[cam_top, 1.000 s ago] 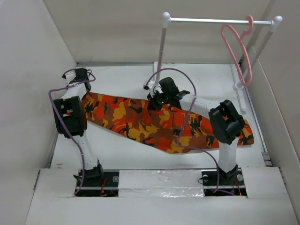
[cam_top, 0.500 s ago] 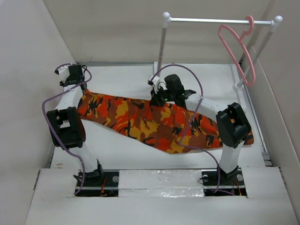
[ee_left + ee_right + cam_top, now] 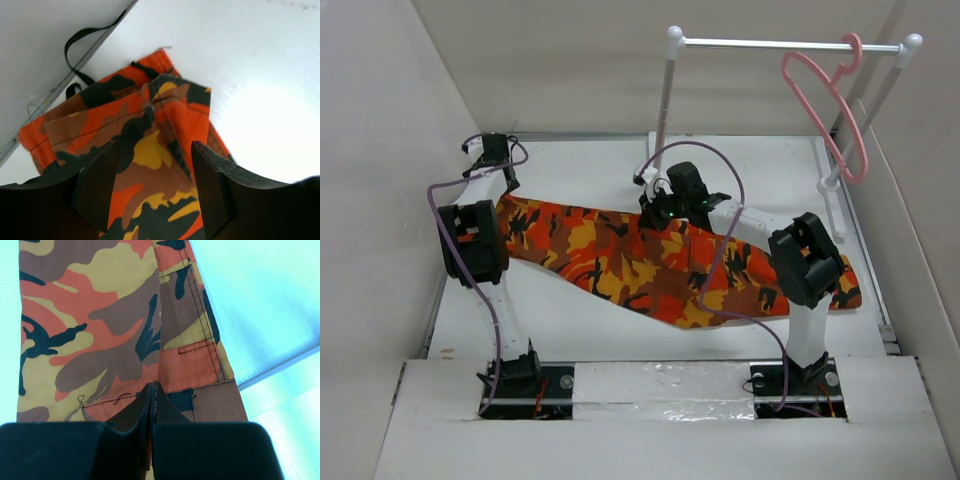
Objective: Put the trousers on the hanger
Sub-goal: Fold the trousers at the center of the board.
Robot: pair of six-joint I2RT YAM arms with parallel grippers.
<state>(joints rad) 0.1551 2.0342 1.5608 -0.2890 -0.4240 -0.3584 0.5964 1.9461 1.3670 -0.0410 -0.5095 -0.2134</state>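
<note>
The camouflage trousers [image 3: 650,265] lie flat across the table, from near the left wall to near the table's right edge. My left gripper [image 3: 504,188] hovers open over their left end; in the left wrist view its fingers [image 3: 97,185] stand wide apart above the leg-hem end [image 3: 150,125], where black drawstrings [image 3: 80,45] trail out, and nothing is gripped. My right gripper [image 3: 662,213] is at the trousers' far edge near the middle. Its jaws [image 3: 154,388] are shut, tips on the fabric [image 3: 100,315] at a seam, with no fold visible between them. The pink hanger [image 3: 853,47] hangs from the rail at the back right.
A white-and-silver rail stand [image 3: 770,44] stands at the back right, its posts on the table. White walls enclose the table on the left, back and right. Purple cables loop over both arms.
My left gripper has opened and let go of the trousers' left end, which had been tugged slightly left and has settled back. The hanger swings a little on the rail. The right gripper stays shut.
</note>
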